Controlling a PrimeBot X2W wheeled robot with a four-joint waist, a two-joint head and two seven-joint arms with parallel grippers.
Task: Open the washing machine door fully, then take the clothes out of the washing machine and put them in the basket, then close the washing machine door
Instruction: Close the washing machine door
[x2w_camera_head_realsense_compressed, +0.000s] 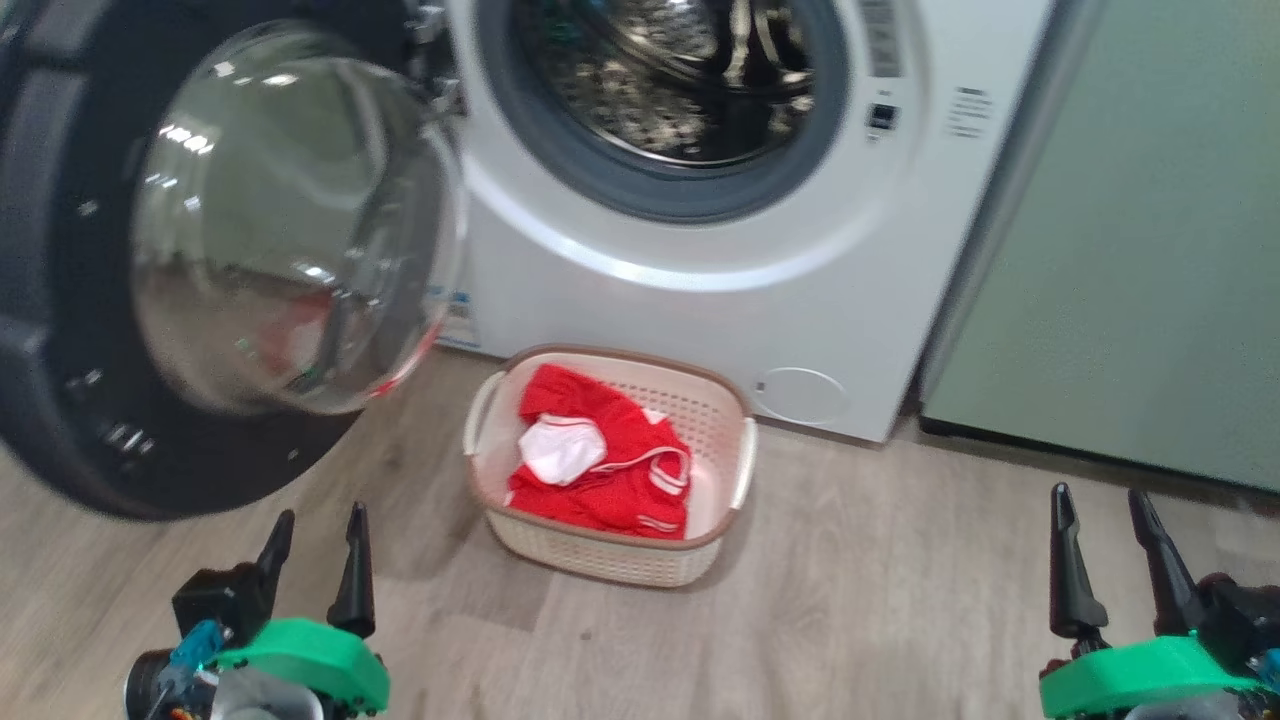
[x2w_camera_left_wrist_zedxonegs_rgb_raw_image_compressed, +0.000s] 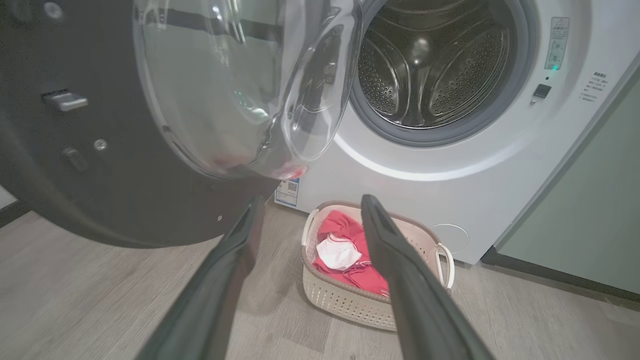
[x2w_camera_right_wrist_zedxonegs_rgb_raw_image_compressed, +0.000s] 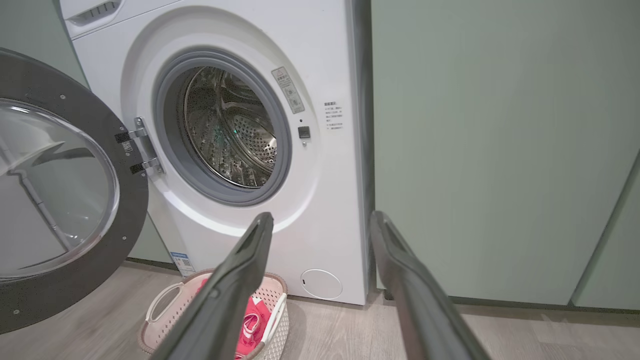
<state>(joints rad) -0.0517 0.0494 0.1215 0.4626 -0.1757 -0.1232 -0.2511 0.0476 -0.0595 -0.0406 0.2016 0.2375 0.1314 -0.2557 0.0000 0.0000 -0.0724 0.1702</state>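
Note:
The white washing machine (x2w_camera_head_realsense_compressed: 760, 250) (x2w_camera_left_wrist_zedxonegs_rgb_raw_image_compressed: 450, 165) (x2w_camera_right_wrist_zedxonegs_rgb_raw_image_compressed: 330, 190) stands ahead, its steel drum bare inside. Its black-rimmed door (x2w_camera_head_realsense_compressed: 240, 250) (x2w_camera_left_wrist_zedxonegs_rgb_raw_image_compressed: 150, 115) (x2w_camera_right_wrist_zedxonegs_rgb_raw_image_compressed: 55, 195) hangs wide open at the left, the clear bowl bulging outward. On the floor before the machine sits the cream basket (x2w_camera_head_realsense_compressed: 600, 555) (x2w_camera_left_wrist_zedxonegs_rgb_raw_image_compressed: 345, 302) (x2w_camera_right_wrist_zedxonegs_rgb_raw_image_compressed: 165, 300), with the red clothes (x2w_camera_head_realsense_compressed: 620, 480) (x2w_camera_left_wrist_zedxonegs_rgb_raw_image_compressed: 345, 230) (x2w_camera_right_wrist_zedxonegs_rgb_raw_image_compressed: 252, 320) lying inside, a white patch on top. My left gripper (x2w_camera_head_realsense_compressed: 315, 525) (x2w_camera_left_wrist_zedxonegs_rgb_raw_image_compressed: 310, 202) is open at the lower left, short of the basket. My right gripper (x2w_camera_head_realsense_compressed: 1100, 505) (x2w_camera_right_wrist_zedxonegs_rgb_raw_image_compressed: 322, 217) is open at the lower right, nothing between its fingers.
Pale green cabinets (x2w_camera_head_realsense_compressed: 1140, 250) (x2w_camera_right_wrist_zedxonegs_rgb_raw_image_compressed: 500, 150) stand right of the machine. A small round white flap (x2w_camera_head_realsense_compressed: 800, 395) sits low on the machine's front. Wood-look floor (x2w_camera_head_realsense_compressed: 880, 600) spreads around the basket.

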